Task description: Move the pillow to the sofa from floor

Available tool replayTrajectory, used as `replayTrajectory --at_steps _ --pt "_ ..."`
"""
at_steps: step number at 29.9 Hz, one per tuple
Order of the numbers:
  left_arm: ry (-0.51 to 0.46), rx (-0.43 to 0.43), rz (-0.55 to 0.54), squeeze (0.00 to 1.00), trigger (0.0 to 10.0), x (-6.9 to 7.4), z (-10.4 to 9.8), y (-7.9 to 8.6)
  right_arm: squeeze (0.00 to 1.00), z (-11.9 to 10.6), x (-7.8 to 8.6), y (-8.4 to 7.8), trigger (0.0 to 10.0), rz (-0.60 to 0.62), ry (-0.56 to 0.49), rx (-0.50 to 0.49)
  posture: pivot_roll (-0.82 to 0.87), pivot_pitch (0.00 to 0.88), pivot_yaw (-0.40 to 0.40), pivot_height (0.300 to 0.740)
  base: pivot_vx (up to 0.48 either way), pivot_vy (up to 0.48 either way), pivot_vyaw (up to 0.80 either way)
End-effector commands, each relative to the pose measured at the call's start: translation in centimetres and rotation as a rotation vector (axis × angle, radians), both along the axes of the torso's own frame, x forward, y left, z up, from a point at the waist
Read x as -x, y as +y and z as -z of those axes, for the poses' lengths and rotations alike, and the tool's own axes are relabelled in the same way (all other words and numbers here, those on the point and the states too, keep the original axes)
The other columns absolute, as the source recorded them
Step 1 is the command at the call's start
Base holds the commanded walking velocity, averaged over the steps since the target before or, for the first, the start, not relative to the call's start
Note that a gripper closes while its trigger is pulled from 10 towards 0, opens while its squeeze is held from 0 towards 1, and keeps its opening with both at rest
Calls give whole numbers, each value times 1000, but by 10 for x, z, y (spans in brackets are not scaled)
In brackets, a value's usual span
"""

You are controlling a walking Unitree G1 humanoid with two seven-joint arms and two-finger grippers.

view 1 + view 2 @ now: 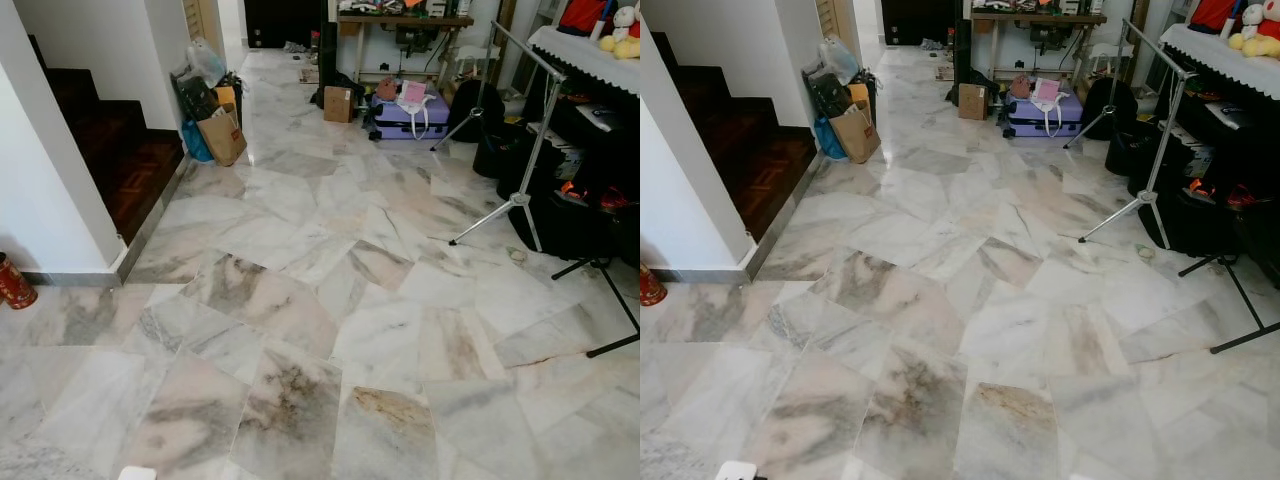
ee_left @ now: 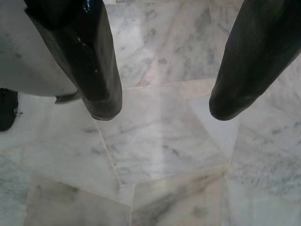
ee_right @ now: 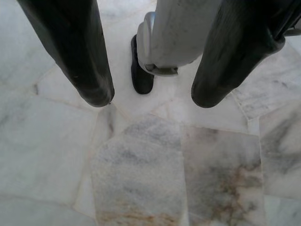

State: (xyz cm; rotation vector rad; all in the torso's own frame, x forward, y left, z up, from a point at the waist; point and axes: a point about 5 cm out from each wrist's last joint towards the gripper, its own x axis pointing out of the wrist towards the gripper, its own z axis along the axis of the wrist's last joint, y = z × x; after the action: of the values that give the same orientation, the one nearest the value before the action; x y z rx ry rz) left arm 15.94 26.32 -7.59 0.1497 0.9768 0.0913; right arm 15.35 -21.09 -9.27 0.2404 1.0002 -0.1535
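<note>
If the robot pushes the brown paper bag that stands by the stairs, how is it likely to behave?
The brown paper bag would probably crumple rather than resist, since its thin paper walls already lean. It seems likely to tip, because it stands tall and tilted against the dark bags behind. On the glossy marble floor it may also slide easily.

The right gripper (image 3: 153, 101) hangs above the floor (image 3: 136, 174) with its two black fingers (image 3: 77, 56) spread wide apart, holding nothing. The floor is pale marble in irregular slabs, with grey veining and a rusty brown stain toward 5 o'clock. Between the fingers, toward 12 o'clock, the robot's silver leg (image 3: 174, 33) stands on the marble with its black foot (image 3: 140, 75).
</note>
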Motion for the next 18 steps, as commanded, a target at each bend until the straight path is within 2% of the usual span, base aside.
replayTrajectory --at_steps 1,5,11,18 --pt "1 -4 -24 0 10000 2 0 5 0 2 4 1 10000 28 -2 -9 69 0 4 740 0 0 0" --pt "-1 -2 -3 0 10000 -3 -2 3 0 7 15 10 10000 45 24 -20 46 0 36 740 0 0 0" --pt "18 4 25 0 10000 0 1 -2 0 8 18 14 10000 20 3 -17 27 0 43 740 0 0 0" --pt "63 -8 -19 0 10000 27 8 8 0 9 38 -7 10000 -30 26 69 41 0 27 740 0 0 0"
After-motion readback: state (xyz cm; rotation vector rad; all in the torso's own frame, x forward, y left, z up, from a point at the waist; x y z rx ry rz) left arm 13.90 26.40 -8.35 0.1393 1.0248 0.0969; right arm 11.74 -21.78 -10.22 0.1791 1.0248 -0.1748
